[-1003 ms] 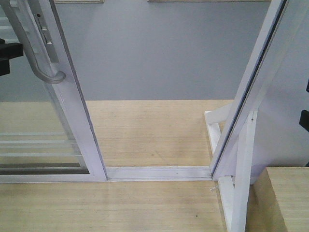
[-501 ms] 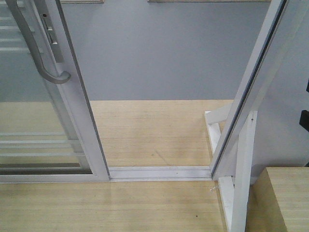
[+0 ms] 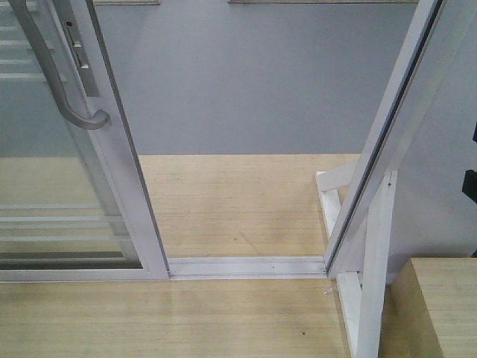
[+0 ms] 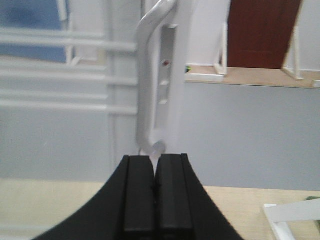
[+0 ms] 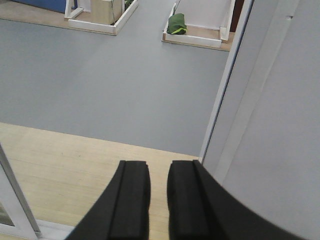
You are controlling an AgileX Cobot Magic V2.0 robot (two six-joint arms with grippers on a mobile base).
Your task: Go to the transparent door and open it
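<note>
1. Transparent door (image 3: 67, 186) is sitting at the left of the front view, its white stile leaning up from the bottom track (image 3: 246, 266) and its thin white bars crossing the glass.
2. Its curved grey handle (image 3: 63, 82) is hanging on that stile near the top left, hooking outward at its lower end.
3. An open gap is showing between the door's stile and the white jamb (image 3: 387, 142) on the right, with grey floor (image 3: 246, 82) and pale wooden boards (image 3: 238, 201) lying beyond.
4. In the left wrist view, the left tool (image 4: 155, 172) is sitting pressed together, its two black pads touching, just below the lower end of the handle and gripping nothing.
5. In the right wrist view, the right tool (image 5: 159, 172) is sitting slightly spread, with a narrow gap between its pads, holding nothing and pointing over the boards beside the jamb.
</note>
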